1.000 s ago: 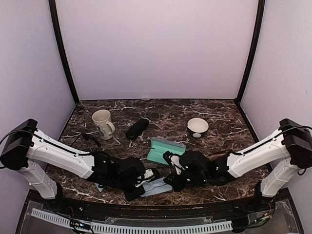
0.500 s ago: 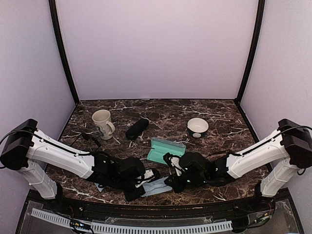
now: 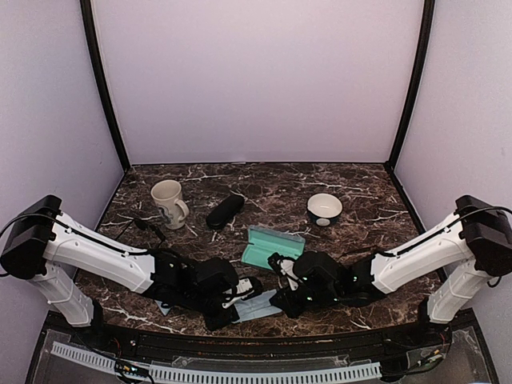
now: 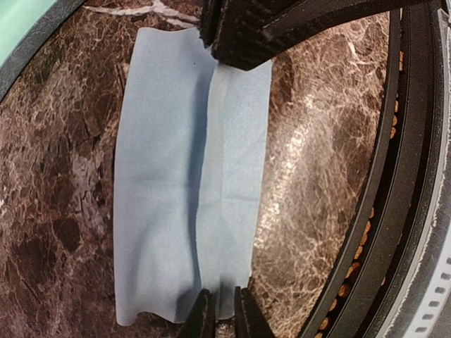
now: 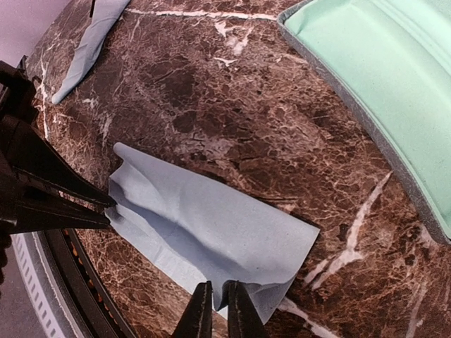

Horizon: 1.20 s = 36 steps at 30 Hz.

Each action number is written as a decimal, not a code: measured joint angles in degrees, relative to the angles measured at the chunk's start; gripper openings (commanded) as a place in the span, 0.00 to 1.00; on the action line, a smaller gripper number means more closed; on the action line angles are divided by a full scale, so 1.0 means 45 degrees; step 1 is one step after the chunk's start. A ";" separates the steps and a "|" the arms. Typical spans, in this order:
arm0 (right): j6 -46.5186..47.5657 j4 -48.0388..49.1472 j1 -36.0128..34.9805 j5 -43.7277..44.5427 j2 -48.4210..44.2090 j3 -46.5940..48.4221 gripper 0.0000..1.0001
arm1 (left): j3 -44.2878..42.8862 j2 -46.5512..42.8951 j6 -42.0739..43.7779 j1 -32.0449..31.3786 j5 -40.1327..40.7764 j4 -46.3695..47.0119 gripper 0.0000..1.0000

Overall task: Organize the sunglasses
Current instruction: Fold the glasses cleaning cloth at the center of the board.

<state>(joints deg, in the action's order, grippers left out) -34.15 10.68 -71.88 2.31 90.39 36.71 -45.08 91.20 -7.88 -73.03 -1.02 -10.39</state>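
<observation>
- We see both arms low over the near middle of the marble table (image 3: 360, 184), wrists facing each other. A blue cloth (image 4: 169, 176) is spread flat between them.
- The left gripper (image 4: 219, 301) is at one short edge of the cloth. Its fingers are nearly together with only a thin slit between them, and the cloth edge is right at the tips. We cannot tell whether it pinches the cloth or only touches it.
- The right gripper (image 5: 215, 294) is at the opposite short edge and looks the same: fingers almost closed, cloth corner at the tips. We cannot tell whether it has a grip.
- The cloth has a long crease down its middle and some wrinkles at the left gripper's end. It lies close to the table's near rim.
- Sunglasses (image 3: 150, 226): we make out one thin dark shape on the left side of the table, just in front of the mug (image 3: 168, 200) and beside the left arm, apart from both grippers. It is too small for detail, and we cannot pick out the second pair.
- An open case (image 3: 268, 248) with mint-green lining lies just behind the cloth, near the right gripper.
- A black case (image 3: 225, 211) lies closed and tilted farther back, between the mug and the open case.
- A bowl (image 3: 325, 208) stands behind the right arm, well apart from the cloth.
- A second cloth (image 5: 91, 39), narrow, lies on the table by the left arm.
</observation>
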 measured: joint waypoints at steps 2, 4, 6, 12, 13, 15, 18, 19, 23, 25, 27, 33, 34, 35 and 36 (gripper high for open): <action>-0.0058 -0.0024 -0.0029 -0.0015 0.0000 0.0000 0.12 | 0.0000 0.0000 0.0005 0.0000 -0.0058 0.0000 0.13; -0.0097 -0.0039 -0.0073 -0.0034 0.0000 0.0000 0.12 | 0.0000 0.0000 0.0019 0.0000 -0.0141 -0.0005 0.13; -0.0107 -0.0068 -0.0126 -0.0049 0.0000 -0.0005 0.12 | 0.0000 0.0000 0.0044 0.0000 -0.0253 -0.0005 0.14; -0.0257 -0.0175 -0.0316 -0.0092 -0.0005 -0.0311 0.12 | 0.0000 0.0000 0.0141 0.0000 -0.0612 -0.0010 0.14; -0.0316 -0.0248 -0.0350 -0.0083 -0.0019 -0.0393 0.12 | 0.0000 0.0000 0.0175 -0.0005 -0.0665 -0.0010 0.14; -0.0432 -0.0413 -0.0418 -0.0073 -0.0141 -0.0612 0.12 | 0.0000 -0.0005 0.0243 0.0000 -0.0801 -0.0010 0.14; -0.0554 -0.0690 -0.0452 -0.0019 -0.0457 -0.0831 0.13 | 0.0000 -0.0010 0.0379 -0.0005 -0.1015 -0.0010 0.15; -0.0602 -0.0782 -0.0452 0.0019 -0.0597 -0.0869 0.14 | 0.0000 -0.0010 0.0427 -0.0005 -0.1078 -0.0010 0.15; -0.0763 -0.0918 -0.0461 0.0199 -0.1112 -0.0899 0.18 | 0.0005 -0.0165 0.0665 -0.0005 -0.1355 -0.0015 0.17; -0.0860 -0.0971 -0.0476 0.0393 -0.1282 -0.0899 0.22 | 0.0024 -0.0393 0.0743 0.0000 -0.1496 0.0000 0.18; -0.0967 -0.1054 -0.0486 0.0602 -0.1326 -0.0889 0.24 | 0.0087 -0.0767 0.0850 -0.0005 -0.1647 0.0015 0.20; -0.1137 -0.1787 -0.0486 0.1229 -0.1132 -0.0219 0.27 | 0.0408 -0.1574 0.0894 0.0228 -0.1831 0.0471 0.23; -0.1151 -0.1826 -0.0486 0.1273 -0.1035 -0.0029 0.28 | 0.0427 -0.1574 0.0865 0.0311 -0.1836 0.0544 0.24; -0.1156 -0.1846 -0.0486 0.1316 -0.0933 0.0141 0.29 | 0.0466 -0.1574 0.0831 0.0452 -0.1836 0.0617 0.24; -0.1171 -0.1865 -0.0486 0.1345 -0.0826 0.0301 0.30 | 0.0495 -0.1574 0.0801 0.0588 -0.1831 0.0675 0.24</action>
<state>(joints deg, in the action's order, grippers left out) -39.42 2.28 -74.06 8.36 86.67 38.06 -42.85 84.12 -4.27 -70.39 -9.26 -7.35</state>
